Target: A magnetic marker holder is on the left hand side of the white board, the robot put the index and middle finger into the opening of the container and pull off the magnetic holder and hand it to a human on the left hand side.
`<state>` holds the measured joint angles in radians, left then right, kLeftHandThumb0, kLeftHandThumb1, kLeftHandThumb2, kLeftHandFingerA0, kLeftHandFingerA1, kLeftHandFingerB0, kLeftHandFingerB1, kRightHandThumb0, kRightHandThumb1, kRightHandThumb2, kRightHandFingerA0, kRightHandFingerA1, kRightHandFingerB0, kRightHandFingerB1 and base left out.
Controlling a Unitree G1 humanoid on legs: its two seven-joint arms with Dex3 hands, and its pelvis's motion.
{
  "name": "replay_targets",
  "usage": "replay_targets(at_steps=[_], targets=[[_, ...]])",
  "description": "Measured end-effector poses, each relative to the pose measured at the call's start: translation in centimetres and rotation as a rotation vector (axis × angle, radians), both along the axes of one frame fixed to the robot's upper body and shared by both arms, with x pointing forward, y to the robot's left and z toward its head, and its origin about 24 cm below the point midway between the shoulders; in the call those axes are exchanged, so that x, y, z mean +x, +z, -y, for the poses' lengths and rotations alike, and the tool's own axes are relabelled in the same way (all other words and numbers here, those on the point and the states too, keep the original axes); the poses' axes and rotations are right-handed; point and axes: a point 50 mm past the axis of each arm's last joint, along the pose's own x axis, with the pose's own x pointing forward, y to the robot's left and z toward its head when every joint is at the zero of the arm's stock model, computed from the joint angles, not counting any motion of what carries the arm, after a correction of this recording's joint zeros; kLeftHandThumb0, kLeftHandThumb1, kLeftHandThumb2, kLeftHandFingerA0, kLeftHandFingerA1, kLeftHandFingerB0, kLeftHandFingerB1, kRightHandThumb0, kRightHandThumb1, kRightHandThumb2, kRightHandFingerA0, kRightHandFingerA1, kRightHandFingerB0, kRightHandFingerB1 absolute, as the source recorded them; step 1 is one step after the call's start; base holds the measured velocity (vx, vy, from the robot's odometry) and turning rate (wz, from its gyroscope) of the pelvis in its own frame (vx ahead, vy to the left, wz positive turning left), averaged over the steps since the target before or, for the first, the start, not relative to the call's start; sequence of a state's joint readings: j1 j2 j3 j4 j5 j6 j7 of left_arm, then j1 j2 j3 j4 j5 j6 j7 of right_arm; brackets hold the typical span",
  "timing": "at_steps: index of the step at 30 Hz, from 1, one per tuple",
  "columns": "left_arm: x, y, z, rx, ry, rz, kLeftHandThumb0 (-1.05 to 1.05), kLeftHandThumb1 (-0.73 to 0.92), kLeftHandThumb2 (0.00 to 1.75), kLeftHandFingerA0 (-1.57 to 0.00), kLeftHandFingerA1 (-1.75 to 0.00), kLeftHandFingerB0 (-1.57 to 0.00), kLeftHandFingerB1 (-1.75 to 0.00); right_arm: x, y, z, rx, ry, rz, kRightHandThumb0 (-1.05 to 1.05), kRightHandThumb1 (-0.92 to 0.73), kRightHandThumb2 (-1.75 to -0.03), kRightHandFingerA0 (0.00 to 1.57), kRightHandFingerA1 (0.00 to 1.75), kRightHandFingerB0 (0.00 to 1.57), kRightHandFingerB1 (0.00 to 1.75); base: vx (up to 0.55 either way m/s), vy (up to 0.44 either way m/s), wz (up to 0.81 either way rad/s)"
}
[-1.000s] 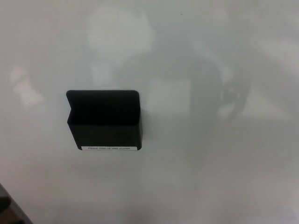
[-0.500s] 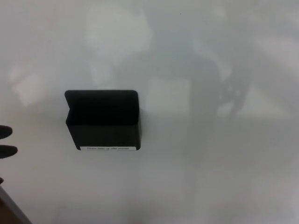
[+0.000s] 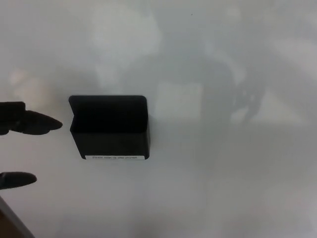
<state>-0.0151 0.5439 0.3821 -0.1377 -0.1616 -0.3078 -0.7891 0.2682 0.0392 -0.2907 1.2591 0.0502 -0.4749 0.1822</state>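
Note:
The black magnetic marker holder (image 3: pixel 109 127) clings to the whiteboard (image 3: pixel 213 163), left of centre, with a white label strip along its bottom edge. Its open top faces up and looks empty. My left hand (image 3: pixel 20 144) enters from the left edge, open, with one black finger (image 3: pixel 34 122) pointing right at the holder's left side and another lower down (image 3: pixel 17 179). A small gap separates the upper fingertip from the holder. My right hand is out of the picture.
The glossy board fills almost the whole view and carries faint reflections. A dark strip of the board's edge or floor (image 3: pixel 10 223) shows at the bottom left corner.
My left hand has come further in from the left and risen; its upper finger now reaches almost to the holder's left side. The holder has stayed in place.

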Motion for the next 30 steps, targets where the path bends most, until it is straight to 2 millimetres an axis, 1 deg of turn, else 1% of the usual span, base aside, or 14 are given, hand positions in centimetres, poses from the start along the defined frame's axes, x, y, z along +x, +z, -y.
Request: replay_targets(at_steps=[7,8,11,12,14,15,16,17,18,20,22,23,26,30], targets=[[1.5,1.1,2.0,0.155,-0.052,0.028,-0.38,0.33,0.71,-0.37,-0.59,-0.33,-0.55,0.0,0.0,0.0,0.0,0.0,0.002,-0.54,-0.72,-0.61,0.77,0.54,0.37,0.33,0.0,0.0,0.0],[1.7,1.2,2.4,0.177,-0.062,0.035,-0.34,0.43,0.53,-0.4,-0.5,-0.41,-0.5,0.0,0.0,0.0,0.0,0.0,0.002,-0.53,-0.73,-0.62,0.78,0.53,0.38,0.33,0.0,0.0,0.0],[2.3,1.6,3.5,0.239,-0.086,0.054,-0.33,0.39,0.59,-0.37,-0.49,-0.36,-0.5,0.0,0.0,0.0,-0.001,0.001,0.003,-0.52,-0.73,-0.62,0.77,0.53,0.38,0.33,0.0,0.0,0.0],[2.5,1.8,3.8,0.263,-0.094,0.062,-0.27,0.39,0.55,-0.37,-0.41,-0.32,-0.44,0.0,0.0,0.0,-0.001,0.001,0.003,-0.53,-0.73,-0.62,0.78,0.53,0.38,0.33,0.0,0.0,0.0],[2.9,2.3,4.8,0.317,-0.119,0.087,-0.18,0.39,0.54,-0.38,-0.36,-0.32,-0.39,0.0,0.0,0.0,-0.001,0.002,0.005,-0.52,-0.73,-0.62,0.8,0.52,0.38,0.33,0.0,0.0,0.0],[2.9,2.4,5.0,0.328,-0.125,0.095,-0.18,0.39,0.54,-0.38,-0.36,-0.32,-0.39,0.0,0.0,0.0,-0.001,0.003,0.005,-0.52,-0.73,-0.62,0.8,0.52,0.38,0.33,0.0,0.0,0.0],[3.0,2.9,5.7,0.362,-0.143,0.117,-0.11,0.44,0.53,-0.42,-0.34,-0.34,-0.35,0.0,0.0,0.0,-0.001,0.003,0.006,-0.49,-0.72,-0.62,0.77,0.53,0.36,0.32,0.0,0.0,0.0],[3.1,3.0,6.0,0.37,-0.147,0.122,-0.11,0.44,0.53,-0.42,-0.34,-0.34,-0.35,0.0,0.0,0.0,-0.001,0.004,0.006,-0.49,-0.72,-0.62,0.77,0.53,0.36,0.32,0.0,0.0,0.0],[3.2,3.6,7.0,0.414,-0.17,0.153,-0.11,0.44,0.53,-0.42,-0.34,-0.34,-0.35,0.1,0.0,0.0,-0.001,0.004,0.008,-0.49,-0.72,-0.62,0.77,0.53,0.36,0.32,0.0,0.0,0.0],[3.1,4.4,8.1,0.461,-0.19,0.184,-0.11,0.45,0.53,-0.42,-0.34,-0.33,-0.34,0.1,0.0,0.0,-0.002,0.004,0.01,-0.51,-0.71,-0.62,0.78,0.53,0.36,0.32,0.0,0.0,0.0],[3.1,5.0,9.0,0.506,-0.204,0.209,-0.17,0.43,0.54,-0.33,-0.34,-0.29,-0.33,0.1,0.1,0.0,-0.002,0.007,0.012,-0.52,-0.74,-0.62,0.77,0.53,0.37,0.33,0.0,0.0,0.0],[3.1,5.3,9.7,0.542,-0.213,0.224,-0.17,0.43,0.54,-0.33,-0.34,-0.29,-0.33,0.1,0.1,0.0,-0.003,0.007,0.014,-0.52,-0.74,-0.62,0.77,0.53,0.37,0.33,0.0,0.0,0.0],[3.2,5.6,10.7,0.593,-0.22,0.229,-0.24,0.43,0.56,-0.28,-0.34,-0.23,-0.32,0.2,0.1,-0.1,-0.004,0.012,0.019,-0.54,-0.73,-0.62,0.78,0.52,0.37,0.33,0.0,0.0,0.0],[3.8,5.7,11.9,0.661,-0.218,0.203,-0.23,0.43,0.56,-0.26,-0.34,-0.22,-0.32,0.3,0.1,-0.1,-0.004,0.011,0.024,-0.54,-0.73,-0.62,0.78,0.53,0.37,0.32,0.0,0.0,0.0]])
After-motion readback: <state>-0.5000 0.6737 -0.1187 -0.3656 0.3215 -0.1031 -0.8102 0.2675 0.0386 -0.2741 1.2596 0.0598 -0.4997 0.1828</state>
